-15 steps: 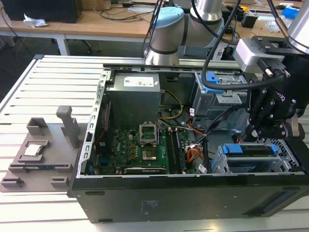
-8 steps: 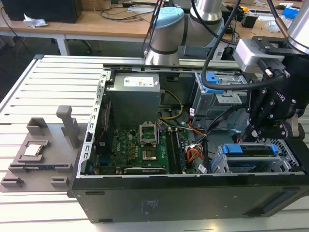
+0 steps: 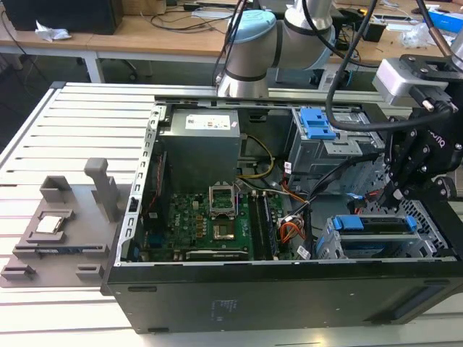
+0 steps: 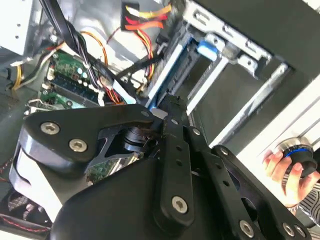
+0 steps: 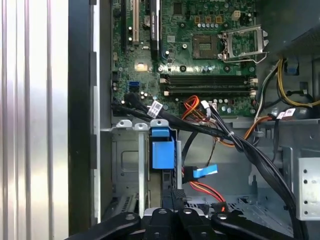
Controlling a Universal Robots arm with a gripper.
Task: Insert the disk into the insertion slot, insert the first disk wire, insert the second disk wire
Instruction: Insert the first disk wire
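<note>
The computer case lies open on the slatted worktop. Its near wall runs along the lower edge of the exterior view. In the lower right of that frame the insertion slot sits tight against this wall and the case's right end, so there is little side room there. The disk is inside the slot. Its long axis runs left to right in the frame, along the near wall, with its blue frame showing at both ends. In the first wrist view its blue end sits at centre frame, facing the circuit board.

The end effector hangs just above the slot's far edge, in the gap before the taller cage. Black cables cross that gap, and a blue-plugged wire lies just beside the tips. The end effector looks clenched, its tips drawn together. Whether something thin is pinched between them is hard to make out.

At the right edge of the second wrist view, a person's hand is outside the case.
</note>
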